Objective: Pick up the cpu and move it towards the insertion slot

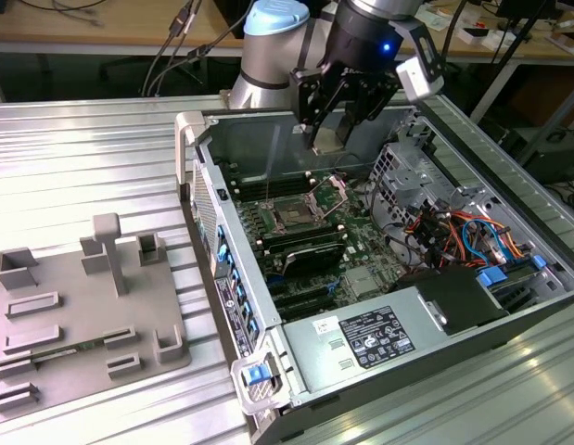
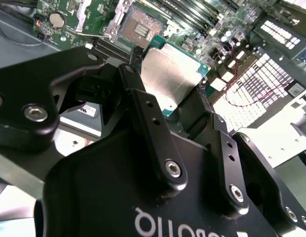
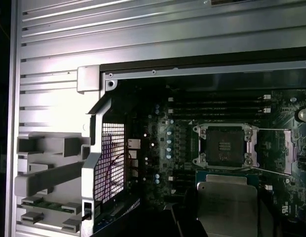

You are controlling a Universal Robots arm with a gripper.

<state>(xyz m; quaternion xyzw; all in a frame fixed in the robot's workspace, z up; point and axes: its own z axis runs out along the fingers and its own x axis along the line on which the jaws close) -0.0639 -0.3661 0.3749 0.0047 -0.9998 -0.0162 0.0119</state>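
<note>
The gripper [image 1: 329, 139] is closed on the cpu [image 2: 173, 74] and holds it in the air above the slot [image 3: 225, 146].

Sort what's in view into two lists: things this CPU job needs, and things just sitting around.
Part of the job:
- cpu, held in the gripper above the motherboard
- insertion slot, open, bracket raised

Just lying about:
- grey plastic tray beside the computer case
- memory slots
- power supply
- orange and blue cables
</note>
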